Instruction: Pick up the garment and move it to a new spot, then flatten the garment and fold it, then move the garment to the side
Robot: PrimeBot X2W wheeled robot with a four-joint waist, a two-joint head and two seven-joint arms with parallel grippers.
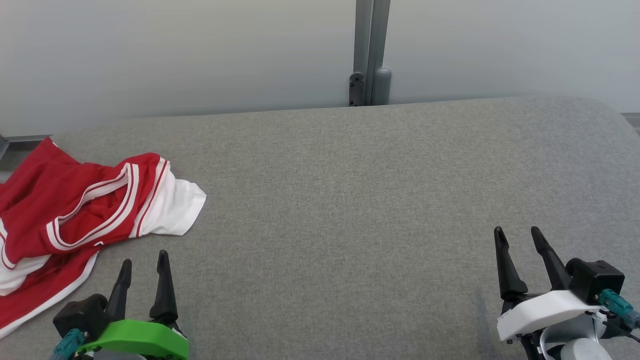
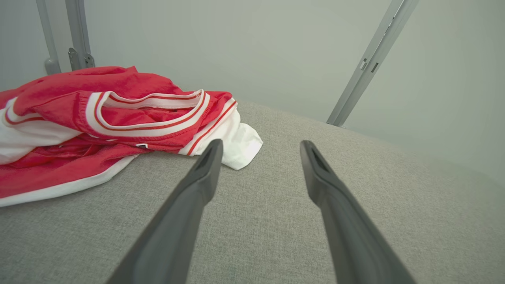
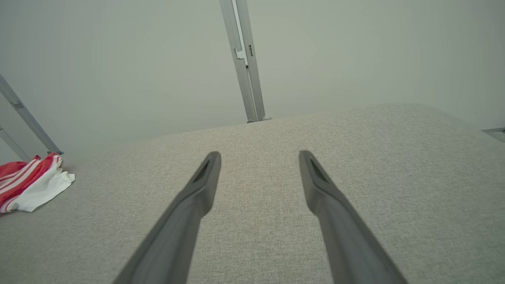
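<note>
The crumpled red-and-white sports jersey (image 1: 75,210) lies heaped at the bench's left edge, at roughly 10 o'clock from the left hand (image 1: 144,257) and near it. From the right hand (image 1: 517,230) it sits at 9 o'clock, well apart, so the left arm seems better placed for the pick-up. Both hands hover with fingers spread, holding nothing. The heap's long axis runs about 8 to 2 o'clock. Its thin, slightly shiny cloth folds softly, with striped ribbed trim and a white sleeve towards the hand. The grey woven fabric-covered bench (image 1: 350,200) looks matte and softly padded.
</note>
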